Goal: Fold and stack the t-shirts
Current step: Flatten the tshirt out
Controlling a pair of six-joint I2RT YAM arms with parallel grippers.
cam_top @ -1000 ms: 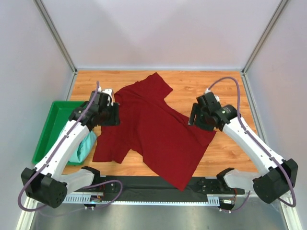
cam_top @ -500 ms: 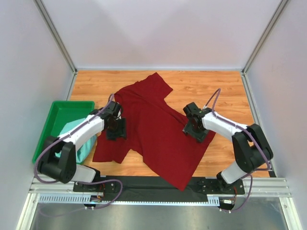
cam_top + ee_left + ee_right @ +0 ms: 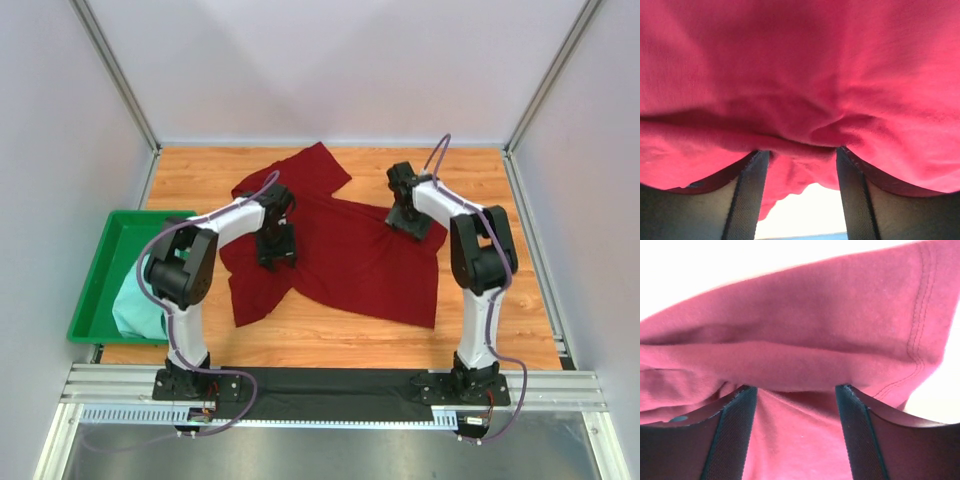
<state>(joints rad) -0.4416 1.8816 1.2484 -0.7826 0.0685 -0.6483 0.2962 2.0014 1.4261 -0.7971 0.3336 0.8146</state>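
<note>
The maroon t-shirt (image 3: 350, 262) lies spread and rumpled across the middle of the wooden table. My left gripper (image 3: 275, 250) is on its left side near a sleeve. My right gripper (image 3: 408, 215) is on its upper right edge. In the left wrist view, maroon cloth (image 3: 800, 75) bunches between my left gripper's (image 3: 800, 155) fingers. In the right wrist view, a fold of the shirt (image 3: 805, 340) with a stitched hem is drawn across my right gripper (image 3: 795, 390). Both are part open on cloth. The mint t-shirt (image 3: 135, 305) lies crumpled in the tray.
A bright green plastic tray (image 3: 100, 262) sits at the table's left edge, holding the mint shirt. White walls with metal posts enclose the table on three sides. A black rail (image 3: 330, 385) runs along the near edge at the arm bases.
Both arms have stretched away from their bases and the maroon shirt has shifted with them toward the back of the table; its near hem has left the black rail.
</note>
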